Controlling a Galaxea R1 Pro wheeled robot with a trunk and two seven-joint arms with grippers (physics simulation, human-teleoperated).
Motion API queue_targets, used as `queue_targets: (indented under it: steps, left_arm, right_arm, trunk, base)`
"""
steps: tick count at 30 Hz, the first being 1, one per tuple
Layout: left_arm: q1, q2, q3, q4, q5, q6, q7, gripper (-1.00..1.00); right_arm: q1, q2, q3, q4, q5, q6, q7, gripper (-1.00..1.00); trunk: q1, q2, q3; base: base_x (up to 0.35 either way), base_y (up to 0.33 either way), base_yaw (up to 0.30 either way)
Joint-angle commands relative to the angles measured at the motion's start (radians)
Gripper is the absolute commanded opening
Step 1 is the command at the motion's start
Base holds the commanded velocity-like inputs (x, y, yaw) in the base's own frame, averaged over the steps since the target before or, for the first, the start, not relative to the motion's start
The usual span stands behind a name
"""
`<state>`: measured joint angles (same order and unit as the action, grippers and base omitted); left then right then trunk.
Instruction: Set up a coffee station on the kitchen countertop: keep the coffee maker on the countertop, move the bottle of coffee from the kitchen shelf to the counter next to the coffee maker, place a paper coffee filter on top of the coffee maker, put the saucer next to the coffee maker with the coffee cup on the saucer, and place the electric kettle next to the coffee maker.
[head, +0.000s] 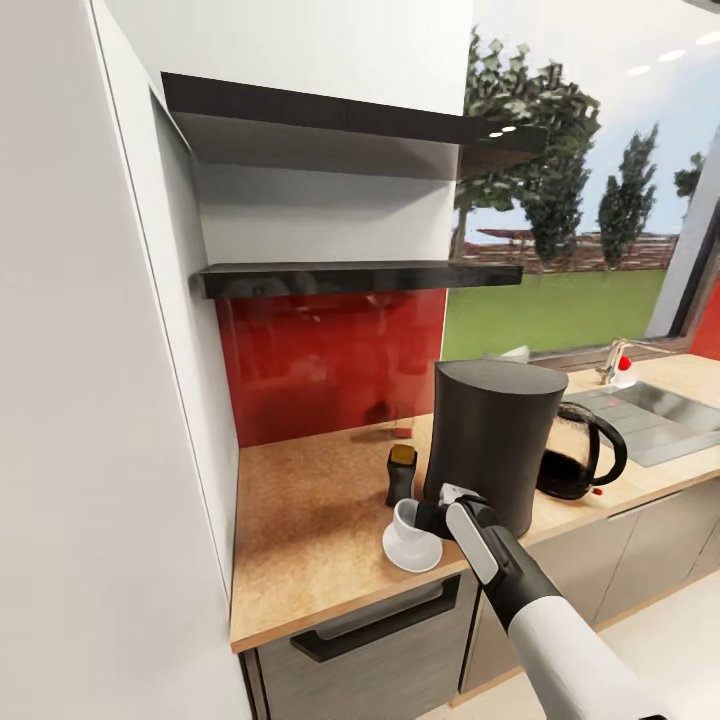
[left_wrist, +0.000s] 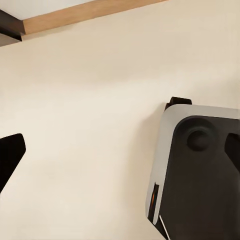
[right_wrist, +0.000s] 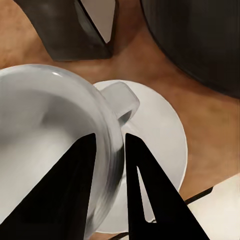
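The countertop (head: 300, 520) runs from the white wall on the left to the steel sink (head: 655, 415) on the right, under two dark shelves (head: 360, 275) and a red back panel (head: 330, 360).

Going left to right on the wood: one white saucer (head: 400, 555) lies near the front edge, left of the coffee maker. One coffee cup (head: 407, 522) is over it, tipped on a slant, with its handle toward the coffee maker; whether its base touches the saucer cannot be told. Just beyond the cup, farther from the edge, stands one small dark bottle of coffee (head: 401, 474) with a brown-orange cap, close to the coffee maker's left side. One tall dark coffee maker (head: 495, 440) stands next, and touching or nearly touching its right side is one glass kettle (head: 580, 452) with a black loop handle, dark in its lower part. Past that lies the sink with a tap (head: 618, 362) behind it.

The right pincer (head: 425, 518) reaches in from the near right and is clamped on the cup's rim: in the right wrist view one finger (right_wrist: 65, 190) lies inside the cup (right_wrist: 45, 145) and the other outside its wall, close by the handle, with the saucer (right_wrist: 155, 150) beneath and the bottle's base (right_wrist: 75, 30) and the coffee maker's base (right_wrist: 200, 40) beyond.

The left wrist view looks down on pale floor (left_wrist: 90, 100), part of the robot's base (left_wrist: 200, 175) and a strip of wood edge; a dark fingertip (left_wrist: 10, 157) shows at each side, and that pincer is released.
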<state>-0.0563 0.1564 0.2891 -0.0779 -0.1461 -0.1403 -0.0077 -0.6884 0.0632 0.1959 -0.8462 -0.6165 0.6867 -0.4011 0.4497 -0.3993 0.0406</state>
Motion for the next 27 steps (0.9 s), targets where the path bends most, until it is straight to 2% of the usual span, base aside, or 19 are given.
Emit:
queue_targets:
  steps: [1, 12, 16, 27]
  left_arm:
    - [0.000, 0.000, 0.008, 0.001, -0.010, -0.004, -0.001, 1.00]
    - [0.000, 0.001, 0.008, 0.001, -0.010, -0.004, -0.001, 1.00]
    - [0.000, 0.002, 0.008, 0.001, -0.010, -0.004, -0.001, 1.00]
    - [0.000, 0.001, 0.008, 0.001, -0.010, -0.004, -0.002, 1.00]
  right_arm:
    - [0.000, 0.000, 0.002, 0.000, -0.013, 0.000, -0.007, -1.00]
    - [0.000, 0.000, 0.000, 0.044, -0.012, -0.007, -0.007, -1.00]
    - [0.000, -0.002, -0.001, 0.050, -0.010, -0.032, -0.008, -1.00]
    - [0.000, -0.002, -0.001, 0.050, -0.009, -0.035, -0.009, -1.00]
  trunk:
    - [0.000, -0.001, 0.000]
    - [0.000, -0.001, 0.000]
    - [0.000, -0.001, 0.000]
    - [0.000, -0.001, 0.000]
  base:
    - [0.000, 0.000, -0.023]
    - [0.000, 0.000, -0.002]
    - [0.000, 0.000, 0.000]
    - [0.000, 0.000, 0.000]
